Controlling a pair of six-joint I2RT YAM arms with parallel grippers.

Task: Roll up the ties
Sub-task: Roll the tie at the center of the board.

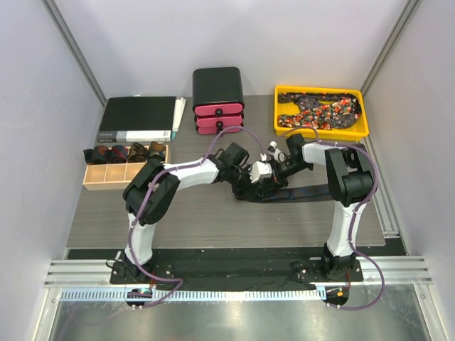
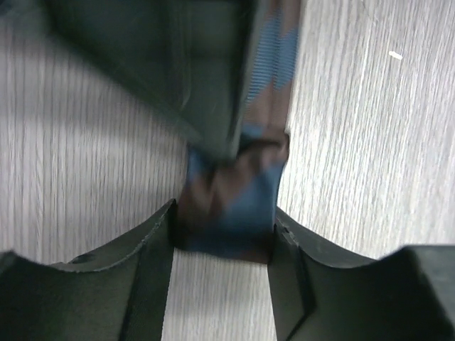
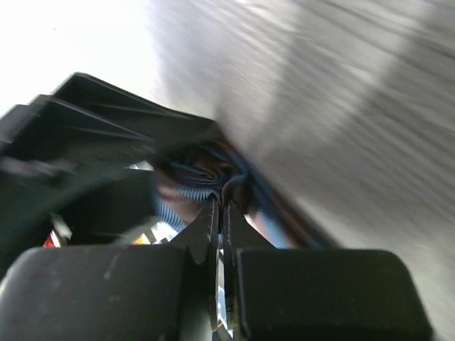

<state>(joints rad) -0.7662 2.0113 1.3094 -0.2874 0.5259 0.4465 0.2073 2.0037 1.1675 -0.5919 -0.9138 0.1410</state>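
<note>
A dark tie with blue and brown stripes (image 1: pixel 306 193) lies across the table's middle, its long tail running right. My left gripper (image 1: pixel 249 185) is opening around the tie's folded end (image 2: pixel 231 192), which fills the gap between its jaws (image 2: pixel 224 231), low over the table. My right gripper (image 1: pixel 274 174) meets it from the right. Its jaws (image 3: pixel 222 202) are almost together, pinching a bunched fold of the same tie (image 3: pixel 188 181). More speckled ties lie in a yellow tray (image 1: pixel 281 128) at the back right.
A wooden box (image 1: pixel 92 183) at the left holds several rolled ties. A black binder (image 1: pixel 138 117) lies behind it. A black and pink drawer unit (image 1: pixel 218 99) stands at the back middle. The two wrists are close together.
</note>
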